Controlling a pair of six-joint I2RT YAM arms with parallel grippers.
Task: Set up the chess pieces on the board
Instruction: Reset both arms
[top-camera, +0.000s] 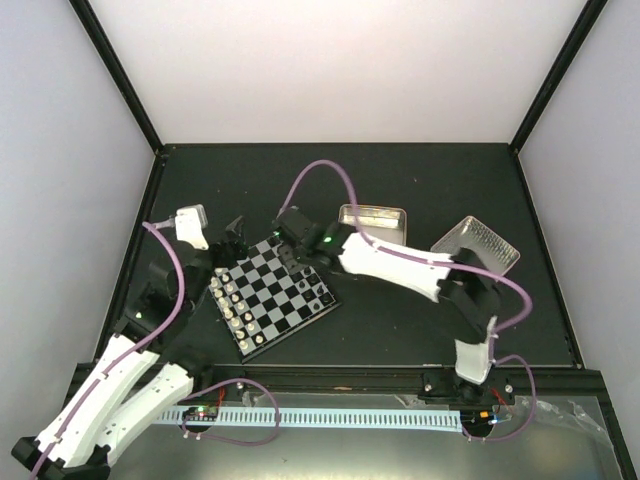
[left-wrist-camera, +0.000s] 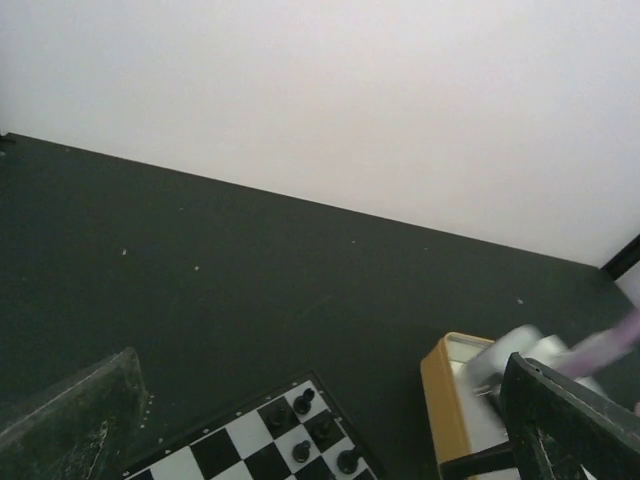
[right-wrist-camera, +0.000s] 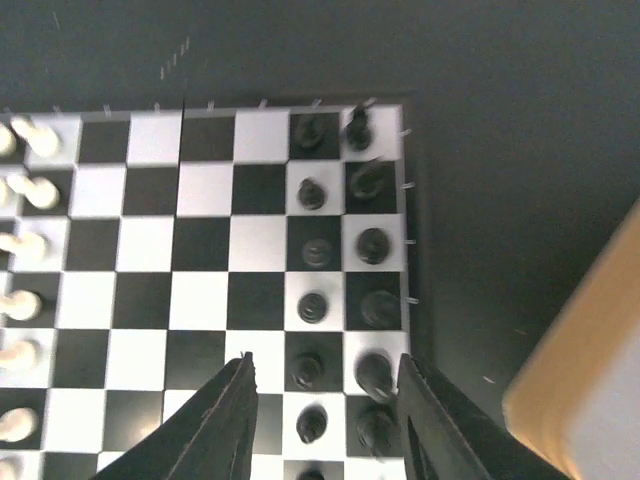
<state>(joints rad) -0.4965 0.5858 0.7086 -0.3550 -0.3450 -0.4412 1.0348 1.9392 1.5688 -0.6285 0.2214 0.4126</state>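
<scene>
The board (top-camera: 272, 297) lies tilted on the dark table. Black chess pieces (top-camera: 312, 277) stand in two rows along its right edge, cream-white ones (top-camera: 234, 310) along its left edge. My right gripper (top-camera: 291, 243) hovers over the board's far corner. In the right wrist view it (right-wrist-camera: 322, 362) is open and empty, its fingers astride two columns of black pieces (right-wrist-camera: 312, 307) on the board (right-wrist-camera: 200, 240). My left gripper (top-camera: 228, 246) is just off the board's far-left edge, open and empty (left-wrist-camera: 322, 358). A board corner (left-wrist-camera: 240, 440) with black pieces (left-wrist-camera: 301, 402) shows below it.
A gold-rimmed tin (top-camera: 375, 222) sits behind the board on the right and also shows in the left wrist view (left-wrist-camera: 446, 400) and the right wrist view (right-wrist-camera: 590, 380). A grid-patterned tray lies further right. Black frame posts bound the table.
</scene>
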